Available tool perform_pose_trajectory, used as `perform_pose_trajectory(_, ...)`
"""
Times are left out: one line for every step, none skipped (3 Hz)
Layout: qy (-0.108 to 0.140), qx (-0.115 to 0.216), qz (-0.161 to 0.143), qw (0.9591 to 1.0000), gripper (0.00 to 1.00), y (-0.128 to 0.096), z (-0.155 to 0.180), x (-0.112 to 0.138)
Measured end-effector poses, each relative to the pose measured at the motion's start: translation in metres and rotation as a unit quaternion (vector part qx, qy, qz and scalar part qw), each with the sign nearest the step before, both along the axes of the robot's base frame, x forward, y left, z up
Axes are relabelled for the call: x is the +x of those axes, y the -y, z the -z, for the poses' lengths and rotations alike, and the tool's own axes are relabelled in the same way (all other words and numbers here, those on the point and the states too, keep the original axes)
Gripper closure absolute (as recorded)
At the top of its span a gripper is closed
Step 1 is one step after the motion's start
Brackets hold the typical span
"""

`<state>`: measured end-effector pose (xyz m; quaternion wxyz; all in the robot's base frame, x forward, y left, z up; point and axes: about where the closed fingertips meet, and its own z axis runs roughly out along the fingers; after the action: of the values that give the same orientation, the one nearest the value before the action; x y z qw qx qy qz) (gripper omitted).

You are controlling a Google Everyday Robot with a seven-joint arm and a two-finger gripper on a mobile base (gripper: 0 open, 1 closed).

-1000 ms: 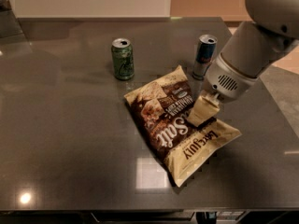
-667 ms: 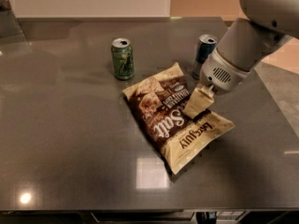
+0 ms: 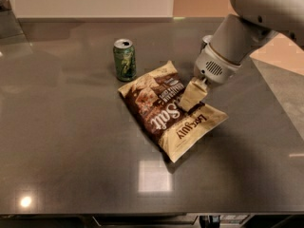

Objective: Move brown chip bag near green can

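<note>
The brown chip bag [image 3: 164, 109] is held low over the dark grey table [image 3: 71, 141], its cream-yellow ends pointing up-left and down-right, with white "Salt" script on it. The green can [image 3: 124, 60] stands upright just up-left of the bag, a small gap from the bag's upper corner. My gripper [image 3: 192, 95] comes down from the upper right and is shut on the bag's right edge, its cream fingers pressed onto the bag. The arm hides part of that edge.
A second can [image 3: 205, 40] stands behind my arm at the back right, almost wholly hidden. The table's right edge [image 3: 278, 103] runs close past the arm. A pale wall stands behind the table's far edge.
My gripper has moved left and toward the back with the bag in it. The bag's upper corner now lies closer to the green can. The blue can has become hidden behind the arm.
</note>
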<state>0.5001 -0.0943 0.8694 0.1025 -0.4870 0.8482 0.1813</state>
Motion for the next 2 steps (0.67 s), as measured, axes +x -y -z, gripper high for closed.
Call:
perform_pose_trajectory(0.004,-0.002,-0.007,1.0000,0.83,-0.0085,-0.0007,0.0122)
perform_pose_trajectory(0.007,-0.001,-0.012,0.9999,0.59,-0.0125,-0.0005,0.0212)
